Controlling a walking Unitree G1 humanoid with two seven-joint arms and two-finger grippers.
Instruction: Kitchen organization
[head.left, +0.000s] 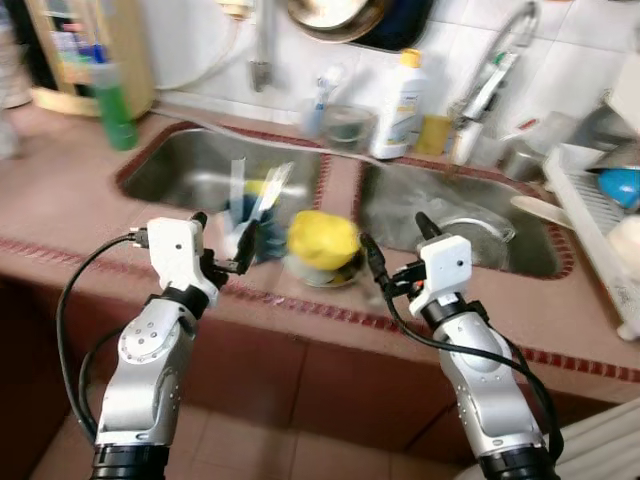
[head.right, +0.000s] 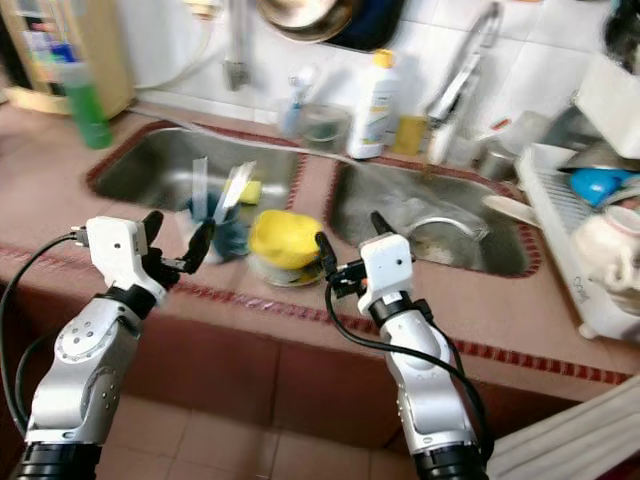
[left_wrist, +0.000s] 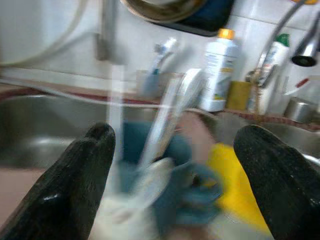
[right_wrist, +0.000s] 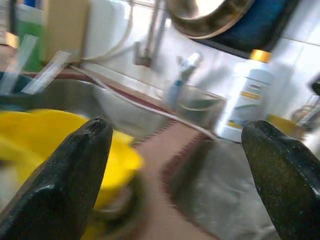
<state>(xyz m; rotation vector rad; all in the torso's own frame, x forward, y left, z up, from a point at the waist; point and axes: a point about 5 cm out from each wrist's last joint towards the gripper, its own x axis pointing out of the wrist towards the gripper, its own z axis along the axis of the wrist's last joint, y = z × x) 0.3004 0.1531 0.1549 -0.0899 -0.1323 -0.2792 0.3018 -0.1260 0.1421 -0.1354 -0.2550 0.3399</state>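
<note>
Yellow hard bowl (head.left: 322, 238): seen resting on a small dish at the counter's front edge, between the two steel sink basins (head.left: 215, 170); judged light and stiff, best gripped by its rim.
Blue holder with clear utensils (head.left: 250, 215): just left of the bowl; blurred, probably top-heavy.
Left gripper (head.left: 225, 243): raised, fingers spread wide, nothing held, aimed at the holder.
Right gripper (head.left: 397, 247): raised, fingers wide apart, empty, just right of the bowl.

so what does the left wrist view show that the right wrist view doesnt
Left wrist view: the left tool, open, in front of a blue cup holding blurred utensils, and the tap. Right wrist view: the right tool, open, and the green bottle at the far counter end. Both: the yellow object, white bottle, hanging pan and sink.
</note>
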